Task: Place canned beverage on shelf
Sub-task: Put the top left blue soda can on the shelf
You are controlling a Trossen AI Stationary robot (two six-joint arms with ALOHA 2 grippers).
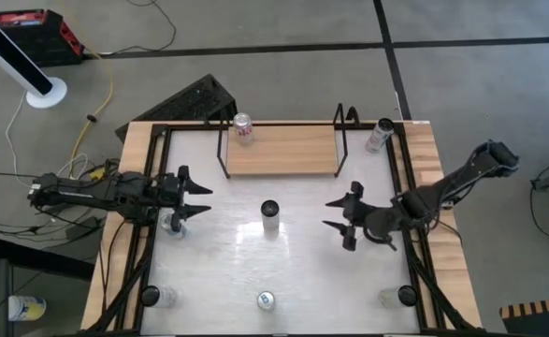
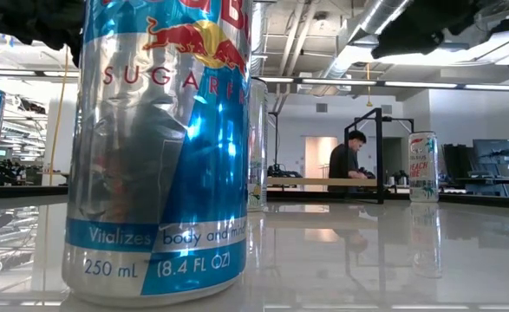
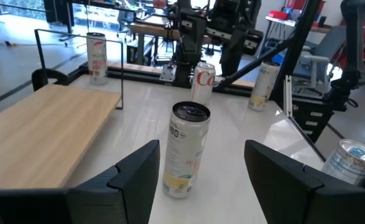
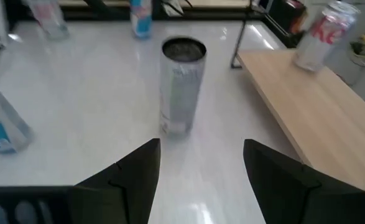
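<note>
A slim silver can (image 1: 270,214) stands upright on its base at the middle of the white table. It shows ahead of both grippers in the left wrist view (image 3: 187,149) and the right wrist view (image 4: 182,84). My left gripper (image 1: 207,200) is open and empty to the can's left. My right gripper (image 1: 327,213) is open and empty to the can's right. The left points nearly level at the can, the right slants down toward it, and both stand apart from it. The shelf (image 1: 281,150), a light-wood board in a black wire frame, lies at the far middle. A red-and-white can (image 1: 244,126) stands on the shelf's far left corner.
A can (image 1: 173,223) stands close by my left gripper's near side. Another can (image 1: 380,134) stands right of the shelf. Three cans (image 1: 266,300) stand along the near edge, the middle one filling the low view (image 2: 163,147). A person (image 2: 345,156) is in the room beyond.
</note>
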